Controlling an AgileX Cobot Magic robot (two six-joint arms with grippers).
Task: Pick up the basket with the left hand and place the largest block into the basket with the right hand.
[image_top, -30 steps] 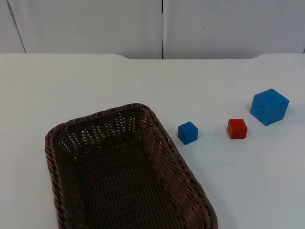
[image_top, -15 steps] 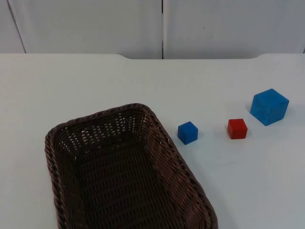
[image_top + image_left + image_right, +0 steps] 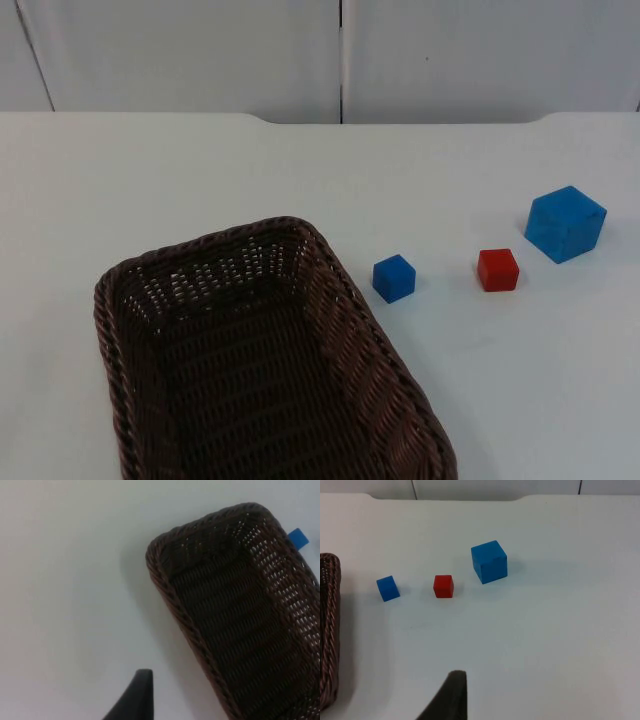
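A: Where's the basket point(image 3: 262, 360)?

B: Flat on the table point(image 3: 150, 190), near the front edge, left of centre. Dark brown wicker, rectangular, open side up, nothing in it. Long axis runs at an angle, far short end twd the table's middle, near end by the front edge.

A: Blocks?

B: Three, all on the right half, in a loose row going right & slightly back. Small blue point(image 3: 394, 278) just beside the basket's right rim, not touching. Red point(image 3: 498, 270) further right, apart from it. Big blue point(image 3: 566, 224) nearest the right edge, a bit further back than red, near it, w/ a gap. It's the largest of the three. All sit flat, corners turned a little.

A: Left gripper point(image 3: 136, 696)?

B: One black fingertip in the left wrist view, over bare table beside the basket's long side, not touching it. Spread or pressed together – can't tell. Same view catches a bit of small blue past the far rim.

A: Right gripper point(image 3: 451, 694)?

B: One dark fingertip there too, above bare table, well apart from the blocks. Can't tell its state either. That view has all three blocks in a row plus the basket's rim at the side.
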